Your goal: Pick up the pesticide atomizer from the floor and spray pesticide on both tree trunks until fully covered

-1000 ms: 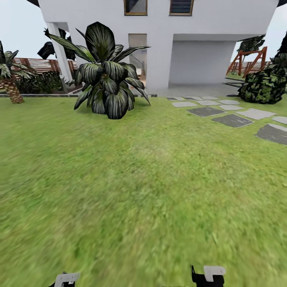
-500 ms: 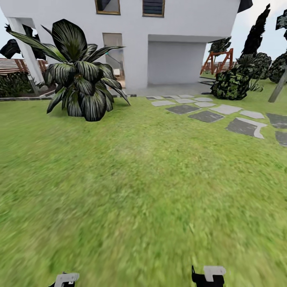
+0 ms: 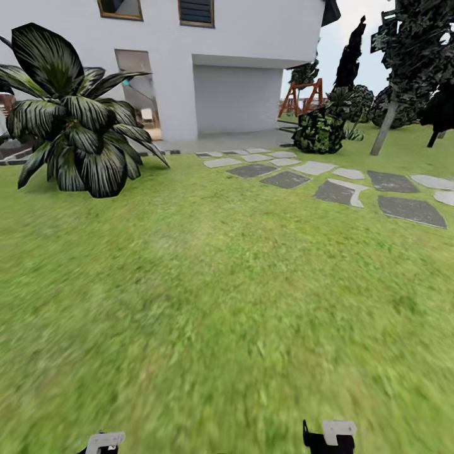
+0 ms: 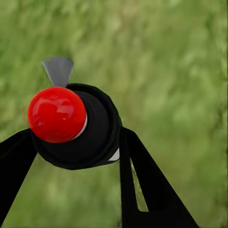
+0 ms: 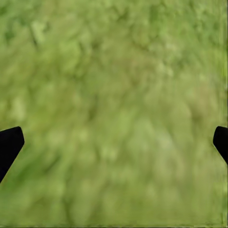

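Note:
My left gripper point(image 4: 76, 135) is shut on the pesticide atomizer point(image 4: 97, 135), a dark round body with a red ball top and a small white mark, held over blurry green grass. The right gripper point(image 5: 118, 135) is open, with its black fingertips point(image 5: 9, 145) far apart and only grass between them. In the head view the lawn floor point(image 3: 214, 302) spreads ahead, and the ends of my left arm point(image 3: 104, 441) and right arm point(image 3: 331, 435) peek in at the bottom edge. The two thick-trunked trees are out of view.
A big dark-leaved plant point(image 3: 75, 126) stands at the left. Grey paving stones point(image 3: 340, 189) run across the right, with a white house point(image 3: 221, 69) behind. A round bush point(image 3: 318, 129), a thin leaning trunk point(image 3: 383, 129) and dark narrow trees stand at the far right.
The camera has turned to the right, so the plant and house have slid left and more paving and trees show at the right. Both arms keep their place in the picture.

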Controlling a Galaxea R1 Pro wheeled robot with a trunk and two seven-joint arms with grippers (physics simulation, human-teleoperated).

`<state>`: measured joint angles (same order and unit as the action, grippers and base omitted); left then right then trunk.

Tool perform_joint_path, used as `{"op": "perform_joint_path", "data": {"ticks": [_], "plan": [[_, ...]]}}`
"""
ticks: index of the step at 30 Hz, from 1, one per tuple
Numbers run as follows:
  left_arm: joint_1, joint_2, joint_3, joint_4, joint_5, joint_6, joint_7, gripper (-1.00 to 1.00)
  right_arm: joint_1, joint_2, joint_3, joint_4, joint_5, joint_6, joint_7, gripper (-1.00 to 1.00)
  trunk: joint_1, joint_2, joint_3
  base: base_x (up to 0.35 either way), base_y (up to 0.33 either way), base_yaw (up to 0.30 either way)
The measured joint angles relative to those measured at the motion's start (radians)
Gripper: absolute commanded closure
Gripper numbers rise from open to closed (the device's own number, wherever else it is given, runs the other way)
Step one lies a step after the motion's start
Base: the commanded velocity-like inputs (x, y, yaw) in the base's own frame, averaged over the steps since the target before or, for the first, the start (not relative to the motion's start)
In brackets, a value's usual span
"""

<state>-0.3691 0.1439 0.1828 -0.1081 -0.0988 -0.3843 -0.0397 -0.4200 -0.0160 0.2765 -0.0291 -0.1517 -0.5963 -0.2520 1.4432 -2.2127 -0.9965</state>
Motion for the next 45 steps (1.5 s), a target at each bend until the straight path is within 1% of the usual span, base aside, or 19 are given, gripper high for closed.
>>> {"op": "perform_joint_path", "data": {"ticks": [30, 45], "plan": [[0.0, 0.001, 0.0, 0.0, 0.0, 0.0, 0.0, 1.0, 0.0, 0.0, 0.0, 0.0, 0.0, 0.0, 0.0, -1.0, 0.0, 0.0, 0.0, -0.17, -0.265, -0.3], [0.0, 0.003, 0.002, 0.0, 0.002, 0.001, 0.002, 1.0, 0.0, 0.0, 0.0, 0.0, 0.0, 0.0, 0.0, -1.0, 0.0, 0.0, 0.0, -0.006, -0.276, -0.3]]}}
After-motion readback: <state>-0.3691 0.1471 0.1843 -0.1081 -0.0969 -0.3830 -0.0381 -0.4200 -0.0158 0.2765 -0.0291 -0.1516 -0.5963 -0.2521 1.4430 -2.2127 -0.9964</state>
